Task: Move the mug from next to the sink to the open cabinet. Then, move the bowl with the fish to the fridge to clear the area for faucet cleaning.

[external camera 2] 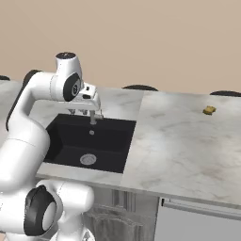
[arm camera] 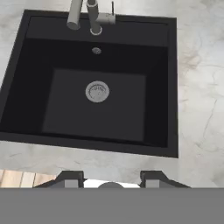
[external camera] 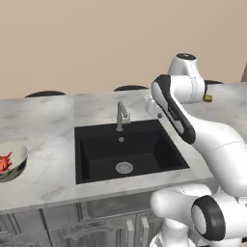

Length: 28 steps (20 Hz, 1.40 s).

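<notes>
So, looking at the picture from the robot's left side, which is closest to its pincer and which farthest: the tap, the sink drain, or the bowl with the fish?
1. The faucet: at the sink's back edge, just left of the pincer.
2. The drain: down on the sink floor, nearer the front.
3. The bowl holding the fish: far left on the counter, at the picture's edge.

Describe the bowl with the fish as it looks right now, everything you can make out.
The bowl sits upright on the marble counter, left of the sink and apart from it, cut off by the left edge of the left base view. It is round, pale cream-green and looks ceramic, with a darker outer wall toward the bottom. The red-orange fish lies inside, against the inner wall. Nothing but the counter touches the bowl from outside.
</notes>
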### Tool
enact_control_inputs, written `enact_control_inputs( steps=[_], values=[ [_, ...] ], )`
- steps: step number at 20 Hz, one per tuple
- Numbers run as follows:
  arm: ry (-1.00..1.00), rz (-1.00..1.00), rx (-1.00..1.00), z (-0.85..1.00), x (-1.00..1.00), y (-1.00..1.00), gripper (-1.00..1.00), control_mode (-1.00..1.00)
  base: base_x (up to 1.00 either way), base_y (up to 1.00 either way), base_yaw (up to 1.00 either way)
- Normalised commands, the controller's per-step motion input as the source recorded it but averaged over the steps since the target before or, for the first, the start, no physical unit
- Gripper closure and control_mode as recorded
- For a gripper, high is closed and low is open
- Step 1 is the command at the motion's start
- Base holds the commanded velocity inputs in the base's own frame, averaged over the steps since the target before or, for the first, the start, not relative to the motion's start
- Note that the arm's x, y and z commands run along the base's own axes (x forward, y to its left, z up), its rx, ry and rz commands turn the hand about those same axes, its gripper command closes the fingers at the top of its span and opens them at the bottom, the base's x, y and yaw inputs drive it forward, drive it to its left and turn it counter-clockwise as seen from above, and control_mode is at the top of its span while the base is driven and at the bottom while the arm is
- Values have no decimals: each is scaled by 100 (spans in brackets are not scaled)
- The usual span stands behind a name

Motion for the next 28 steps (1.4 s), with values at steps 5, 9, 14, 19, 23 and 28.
enact_control_inputs(
  steps=[5,9,14,19,23,28],
  values=[
    [0,0,0,0,-12,0,-100,-100,0,0,0],
    [0,0,0,-2,-13,0,-100,-100,0,0,0],
    [0,0,0,-4,-12,2,-100,100,-60,30,0],
    [0,0,0,0,0,0,-100,100,-38,88,0],
    [0,0,0,0,0,0,-100,100,-1,100,0],
    [0,0,0,0,0,0,-100,100,-1,100,-2]
  ],
)
